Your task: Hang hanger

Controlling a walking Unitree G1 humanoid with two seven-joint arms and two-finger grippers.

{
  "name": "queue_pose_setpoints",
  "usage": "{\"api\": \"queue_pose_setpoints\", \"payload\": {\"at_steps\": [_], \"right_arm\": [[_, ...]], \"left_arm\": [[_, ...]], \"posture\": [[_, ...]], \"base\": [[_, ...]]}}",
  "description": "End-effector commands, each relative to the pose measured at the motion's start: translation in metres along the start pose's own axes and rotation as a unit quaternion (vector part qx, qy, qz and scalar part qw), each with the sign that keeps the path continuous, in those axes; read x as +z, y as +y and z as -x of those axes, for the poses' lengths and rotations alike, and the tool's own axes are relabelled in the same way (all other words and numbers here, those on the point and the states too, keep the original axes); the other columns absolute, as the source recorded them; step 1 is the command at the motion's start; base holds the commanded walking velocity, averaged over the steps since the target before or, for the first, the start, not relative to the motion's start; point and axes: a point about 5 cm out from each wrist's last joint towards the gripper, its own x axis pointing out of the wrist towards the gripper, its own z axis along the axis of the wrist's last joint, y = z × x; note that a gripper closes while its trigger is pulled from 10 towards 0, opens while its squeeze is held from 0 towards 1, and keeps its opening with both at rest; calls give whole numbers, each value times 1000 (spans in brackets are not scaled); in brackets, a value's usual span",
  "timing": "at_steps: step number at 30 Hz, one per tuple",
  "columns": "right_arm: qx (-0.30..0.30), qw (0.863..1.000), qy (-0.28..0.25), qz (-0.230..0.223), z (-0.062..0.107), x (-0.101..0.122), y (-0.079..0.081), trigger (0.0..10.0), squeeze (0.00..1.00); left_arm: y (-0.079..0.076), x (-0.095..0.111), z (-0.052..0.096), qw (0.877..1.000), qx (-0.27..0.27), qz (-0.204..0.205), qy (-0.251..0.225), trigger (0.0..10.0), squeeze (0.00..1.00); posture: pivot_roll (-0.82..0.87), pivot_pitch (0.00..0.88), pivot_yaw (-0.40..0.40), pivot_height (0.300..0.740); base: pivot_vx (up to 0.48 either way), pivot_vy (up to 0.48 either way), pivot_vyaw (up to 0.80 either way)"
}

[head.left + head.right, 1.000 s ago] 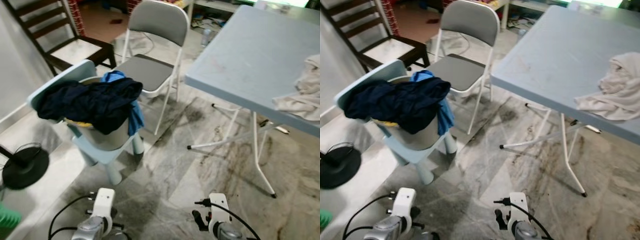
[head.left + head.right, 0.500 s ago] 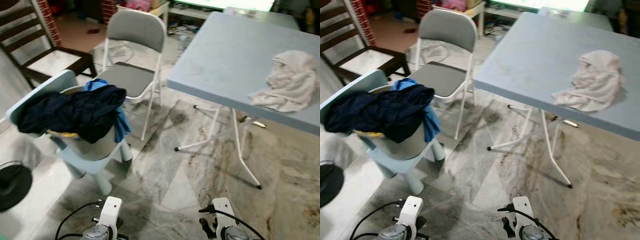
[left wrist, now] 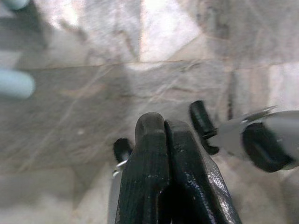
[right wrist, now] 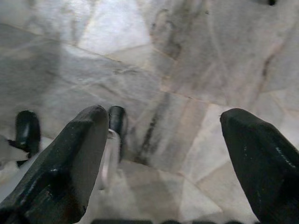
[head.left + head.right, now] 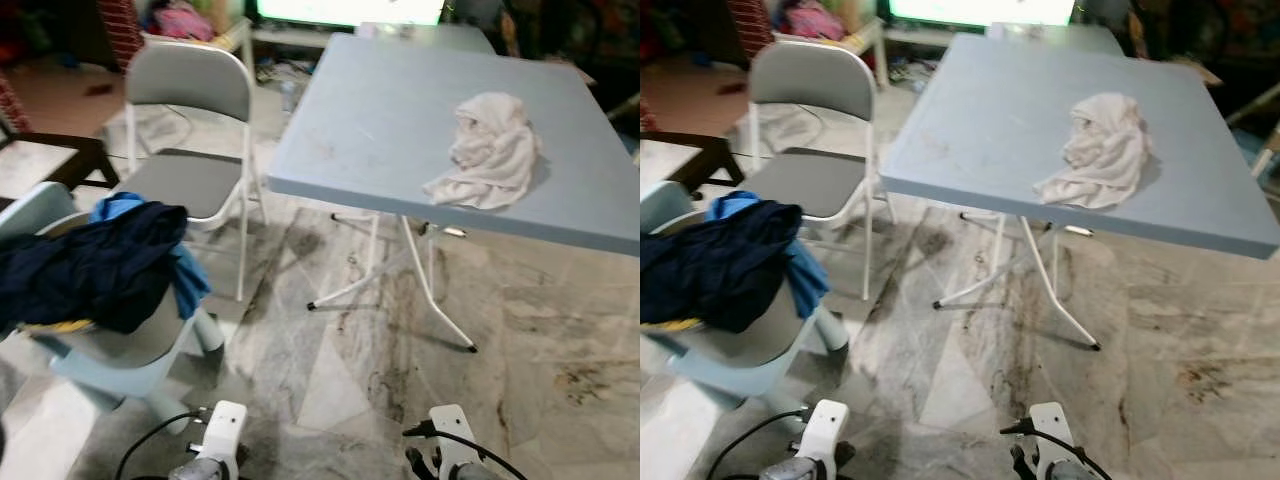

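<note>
We're looking at a pale blue worktop [image 5: 400, 120] on white legs, with a crumpled off-white cloth [image 5: 487, 152] on it. Left of the worktop there's a grey folding chair [image 5: 190, 140] with a white frame, then navy and bright blue clothes [image 5: 95, 270] piled over a grey bucket [image 5: 760, 335]. The floor [image 5: 350, 350] is grey-veined marble.

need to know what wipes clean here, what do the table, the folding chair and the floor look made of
Table: matte pale blue plastic-looking top on thin white metal-looking legs. Folding chair: white tubular frame, probably metal, with grey padded seat and back. Floor: glossy grey-veined tiles, apparently marble or a lookalike.
</note>
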Motion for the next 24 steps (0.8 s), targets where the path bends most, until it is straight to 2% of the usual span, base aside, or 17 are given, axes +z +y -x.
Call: {"api": "queue_pose_setpoints", "payload": {"at_steps": [1, 10, 13, 18, 22, 24], "right_arm": [[3, 1000, -2, 7, -1, 1, 4, 10000, 0], [-2, 1000, 0, 12, 0, -1, 2, 10000, 0], [-3, 1000, 1, 13, 0, -2, 2, 10000, 0], [-2, 1000, 2, 9, 0, -3, 2, 10000, 0], [0, 1000, -1, -18, 0, -3, 2, 10000, 0], [-7, 999, -5, -44, 0, 0, 2, 10000, 0]], "left_arm": [[7, -5, 2, 1000, 10, -5, 8, 10000, 0], [8, -6, 2, 1000, 9, -19, 13, 10000, 0], [8, -6, 2, 1000, 12, -20, 14, 10000, 0], [8, -6, 2, 1000, 15, -24, 13, 10000, 0], [11, -2, 2, 999, 31, -23, 9, 10000, 0], [13, 4, 2, 999, 34, -7, -3, 10000, 0]], "posture": [[90, 92, -46, 740], [88, 90, -43, 740], [88, 92, -42, 740], [89, 94, -43, 740], [108, 91, -56, 740], [139, 88, -74, 740]], "base": [[311, 266, -800], [310, 275, -800], [260, 0, -800], [0, 0, -800], [0, 0, 0], [0, 0, 0]]}}
